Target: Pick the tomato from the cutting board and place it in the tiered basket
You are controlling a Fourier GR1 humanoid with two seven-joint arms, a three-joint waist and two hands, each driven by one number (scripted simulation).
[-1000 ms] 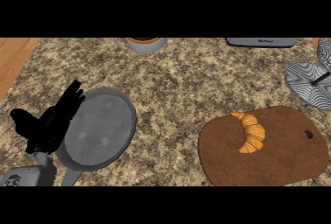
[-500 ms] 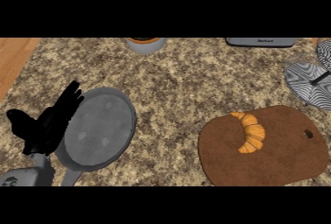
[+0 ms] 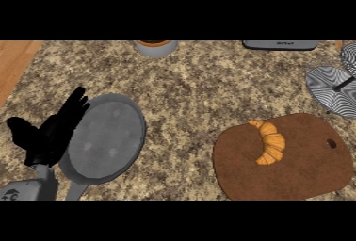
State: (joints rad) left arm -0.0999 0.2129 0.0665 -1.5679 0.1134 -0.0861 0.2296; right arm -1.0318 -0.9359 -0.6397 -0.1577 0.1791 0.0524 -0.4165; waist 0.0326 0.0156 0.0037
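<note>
- Brown cutting board (image 3: pixel 306 162) taken as the landmark, lying on the speckled stone table (image 3: pixel 201 89) at the lower right of the head view.
- Resting on the board's left half: a curved orange-brown croissant (image 3: pixel 270 143), untouched. No tomato to be seen anywhere, despite the task wording; the croissant judged to be the thing meant for moving.
- Up and right of the board, close to it: the striped black-and-white tiered basket (image 3: pixel 335 89), only partly in view at the right edge, holding nothing visible.
- Far left of the board: a round grey frying pan (image 3: pixel 104 139), handle running toward the lower edge.
- Just beyond the pan's left rim, farther still from the board: left hand (image 3: pixel 52 136), black, on a grey forearm. Fingers (image 3: pixel 73 106) straight and held together, pointing up along the pan's rim; thumb spread out to the left. Holding nothing, simply resting there.
- Right hand not in view at all.
- Well above the board, along the far edge: a small grey bowl with an orange rim and dark contents (image 3: pixel 156 46) up and left, and part of a grey appliance (image 3: pixel 279 44) almost straight above.
- Progress judged as nil: nothing gripped, nothing lifted, nothing in the basket.
- Left to do, by this reading: bring a hand over the board, close on the croissant, lift it, carry it up and right, and set it into a basket tier.
</note>
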